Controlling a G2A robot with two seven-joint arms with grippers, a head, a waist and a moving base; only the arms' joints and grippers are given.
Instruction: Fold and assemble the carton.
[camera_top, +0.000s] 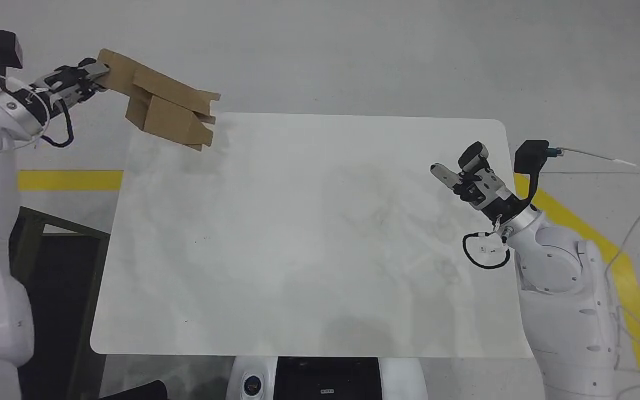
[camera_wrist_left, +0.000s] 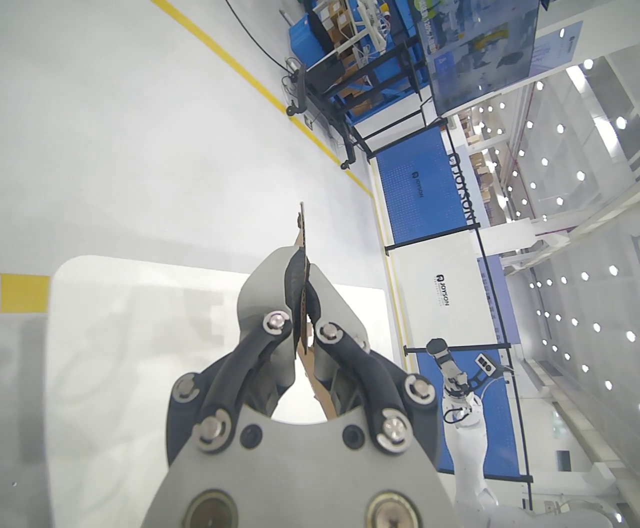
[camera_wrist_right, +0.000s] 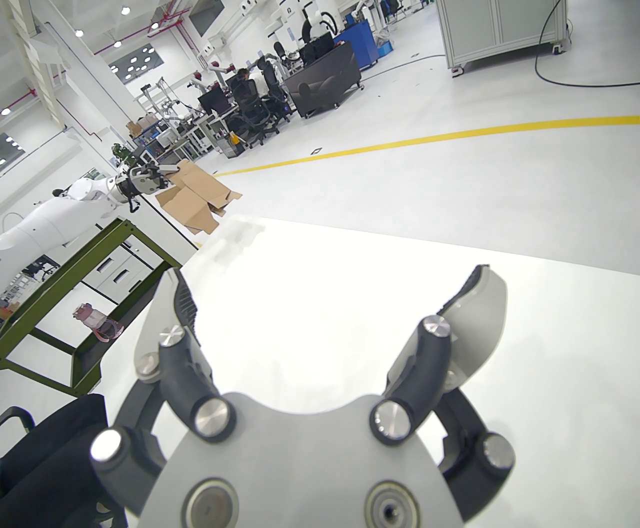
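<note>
Pinching creased brown carton (camera_top: 168, 108), left gripper (camera_top: 100, 72)

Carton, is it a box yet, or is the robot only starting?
Only starting. Done: the left end effector is shut on one edge of the carton, lifted off the table. In hand: it hangs creased at the table's far corner. Left: all the folding and assembling; the right end effector is open and empty above the table.
</note>
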